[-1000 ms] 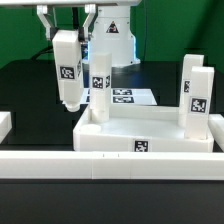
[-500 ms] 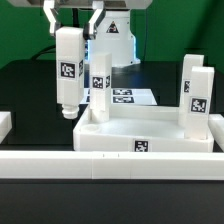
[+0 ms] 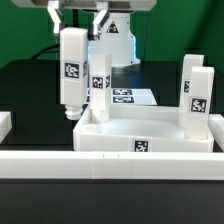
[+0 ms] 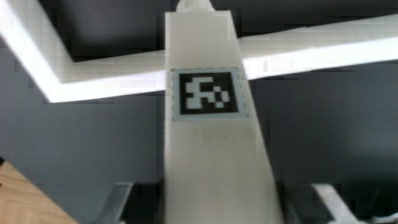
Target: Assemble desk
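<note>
No words, brands or numbers can be read anywhere. The only signs are black-and-white square tags: on the held leg (image 3: pixel 70 68), the upright legs (image 3: pixel 196 98), the tabletop (image 3: pixel 140 146) and the marker board (image 3: pixel 125 97), and a warning triangle on the robot's base behind the table.

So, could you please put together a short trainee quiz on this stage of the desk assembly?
1. True or false: the pincer holds a leg upright above the table.
2. How many legs already stand on the tabletop in the exterior view? A) one B) three C) four
3. Fill in: the held leg hangs near the tabletop's corner on the exterior view's ____.

Key: 1 true; 2 B; 3 left.
</note>
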You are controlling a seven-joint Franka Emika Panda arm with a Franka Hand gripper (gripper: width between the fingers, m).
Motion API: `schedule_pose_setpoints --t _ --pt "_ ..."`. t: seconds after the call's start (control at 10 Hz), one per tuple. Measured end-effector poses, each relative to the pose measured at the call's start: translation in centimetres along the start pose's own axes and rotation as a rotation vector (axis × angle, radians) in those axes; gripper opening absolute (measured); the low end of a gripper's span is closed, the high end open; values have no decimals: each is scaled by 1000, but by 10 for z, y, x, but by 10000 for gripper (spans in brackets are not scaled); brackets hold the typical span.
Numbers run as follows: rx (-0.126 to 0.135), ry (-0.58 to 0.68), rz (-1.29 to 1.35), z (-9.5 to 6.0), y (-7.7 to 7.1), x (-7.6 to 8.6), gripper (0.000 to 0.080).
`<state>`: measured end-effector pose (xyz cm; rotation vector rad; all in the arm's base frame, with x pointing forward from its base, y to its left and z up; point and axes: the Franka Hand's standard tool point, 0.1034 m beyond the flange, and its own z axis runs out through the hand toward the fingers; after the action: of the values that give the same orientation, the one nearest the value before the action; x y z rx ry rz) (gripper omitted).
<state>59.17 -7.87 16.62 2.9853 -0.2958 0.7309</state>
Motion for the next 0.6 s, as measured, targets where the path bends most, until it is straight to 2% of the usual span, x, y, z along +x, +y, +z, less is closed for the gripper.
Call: schedule_pose_setpoints --t 0.1,0.2,0.4,0.6 --pt "7 -2 -3 0 -7 -2 291" --pt "7 -5 -3 1 -7 -4 291" --pt "7 -7 -3 1 -7 -4 291" --pt "-7 11 -6 0 1 -8 291"
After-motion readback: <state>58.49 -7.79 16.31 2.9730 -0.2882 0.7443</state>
